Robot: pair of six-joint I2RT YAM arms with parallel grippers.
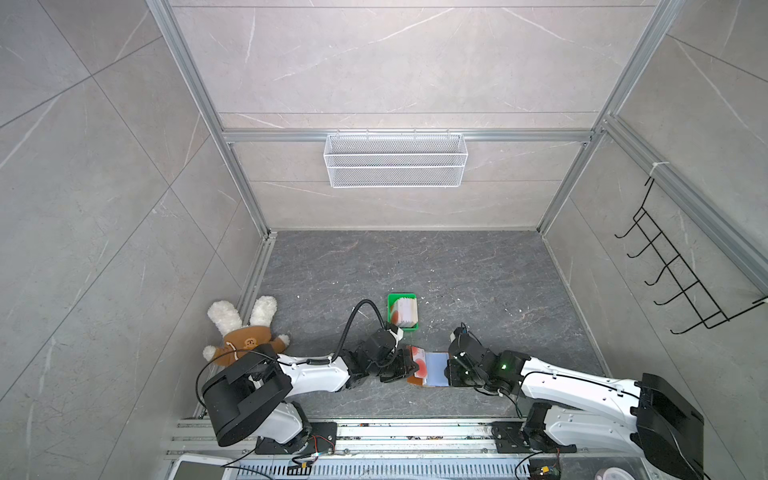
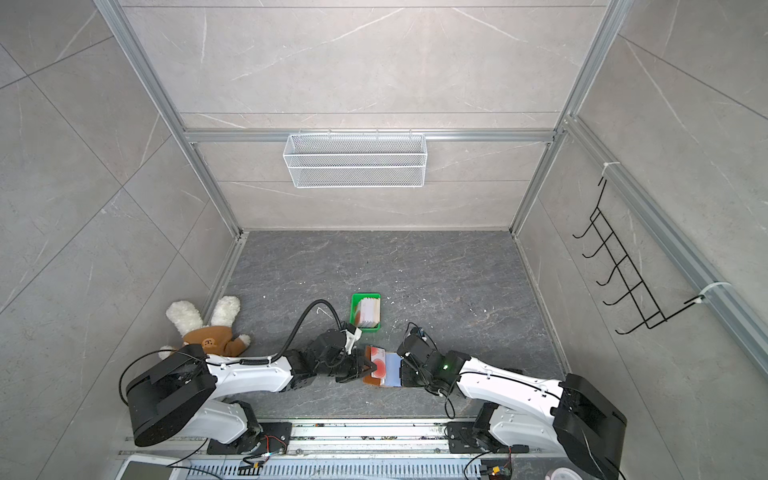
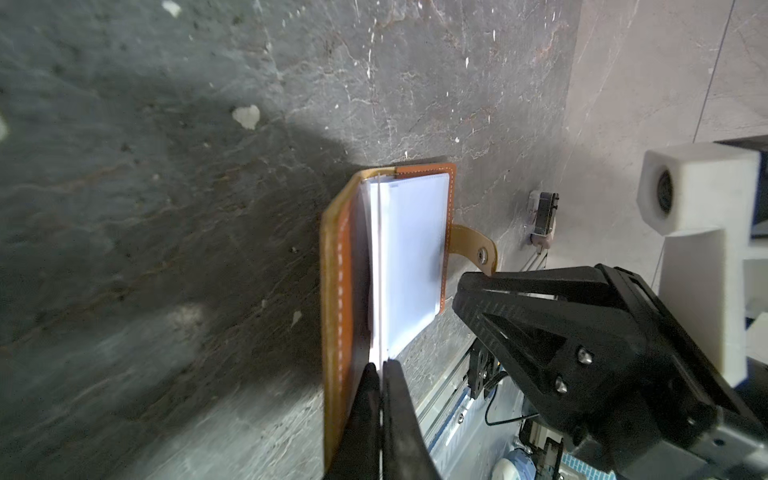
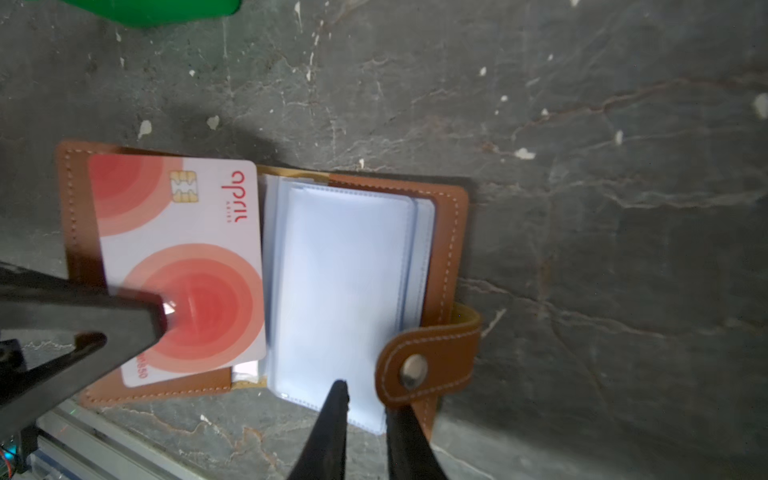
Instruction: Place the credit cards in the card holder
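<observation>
Dark stone tabletop | card holder open, near front edge, centre | left gripper clamped on credit card over cover nearest left arm | right gripper straddling sleeves edge, grip unclear

The left arm and the right arm wear white shells between bulky black joint housings. A ribbed black cable loops off the left; a green light glows on the right. The black triangular jaws carry what look like two silver screws.
</observation>
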